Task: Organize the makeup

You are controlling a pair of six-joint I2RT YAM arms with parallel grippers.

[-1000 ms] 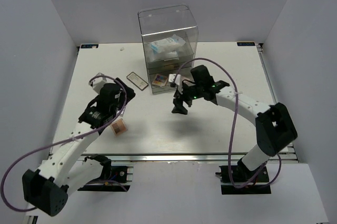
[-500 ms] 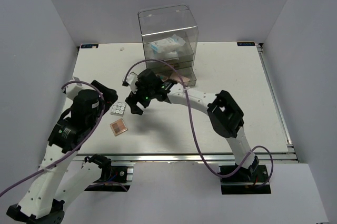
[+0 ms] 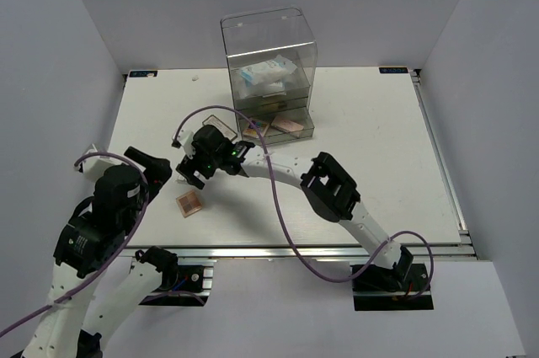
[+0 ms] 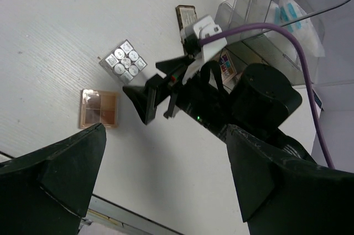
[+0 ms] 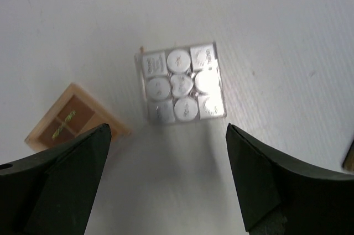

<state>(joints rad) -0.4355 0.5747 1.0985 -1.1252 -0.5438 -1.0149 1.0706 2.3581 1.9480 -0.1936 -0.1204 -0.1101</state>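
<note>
Below the right pincer (image 5: 167, 135), a square palette (image 5: 180, 84) of nine silvery pans.

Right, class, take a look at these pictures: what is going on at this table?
The right arm's fingers, open, hang over a clear square palette of white pans on the left part of the table, not gripping it. A peach four-pan palette lies just beside it. The left arm's fingers are open and empty, off to the side. At the back, a tall clear acrylic drawer box holds a white-and-blue packet and, lower down, flat palettes.
</note>
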